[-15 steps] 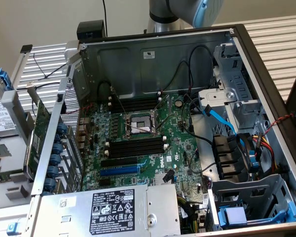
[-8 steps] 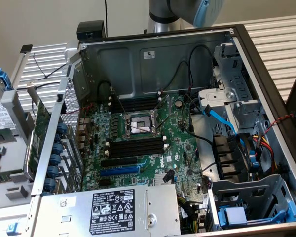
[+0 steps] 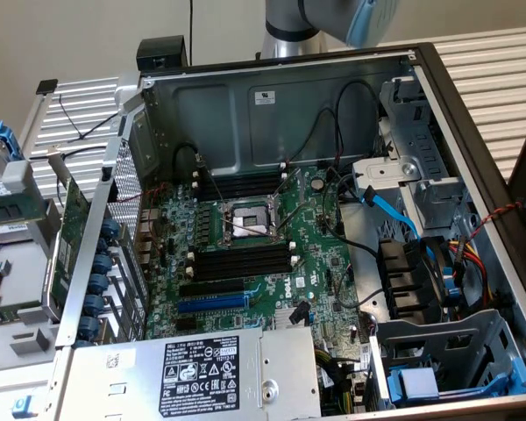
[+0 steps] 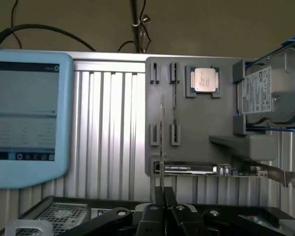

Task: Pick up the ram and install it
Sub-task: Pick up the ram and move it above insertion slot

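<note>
The hand (image 4: 160, 195) pinches the ram (image 4: 161, 142) edge-on, the stick jutting out past its fingertips toward the grey holder (image 4: 201, 123) ahead, so pickup looks done, while the memory slots (image 3: 243, 260) sit empty, awaiting installation.

The arm (image 3: 291, 24) is reaching across the top edge of the exterior view, showing its silver joint and pale blue cap. The gripper (image 4: 160, 191) is pinching its two black fingers (image 4: 168, 197) together on the ram (image 4: 162, 142), holding it edge-on.
</note>
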Robot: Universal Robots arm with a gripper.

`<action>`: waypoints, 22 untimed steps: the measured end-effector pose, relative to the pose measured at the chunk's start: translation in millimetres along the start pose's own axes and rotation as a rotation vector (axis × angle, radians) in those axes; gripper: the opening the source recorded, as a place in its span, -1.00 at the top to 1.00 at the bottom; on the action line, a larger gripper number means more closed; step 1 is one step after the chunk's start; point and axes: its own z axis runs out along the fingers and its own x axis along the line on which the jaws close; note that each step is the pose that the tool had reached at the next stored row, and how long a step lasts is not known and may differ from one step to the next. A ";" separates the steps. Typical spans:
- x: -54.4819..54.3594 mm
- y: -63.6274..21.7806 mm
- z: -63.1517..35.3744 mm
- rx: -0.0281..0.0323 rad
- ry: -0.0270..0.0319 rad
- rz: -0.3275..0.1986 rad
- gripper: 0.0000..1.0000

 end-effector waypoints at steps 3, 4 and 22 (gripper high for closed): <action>0.2 -12.3 -12.1 -0.0014 -0.0008 0.000 0.75; 0.3 -16.2 -15.2 -0.0022 -0.0008 0.000 0.75; 1.2 -83.2 -25.4 -0.0459 -0.0014 0.001 0.75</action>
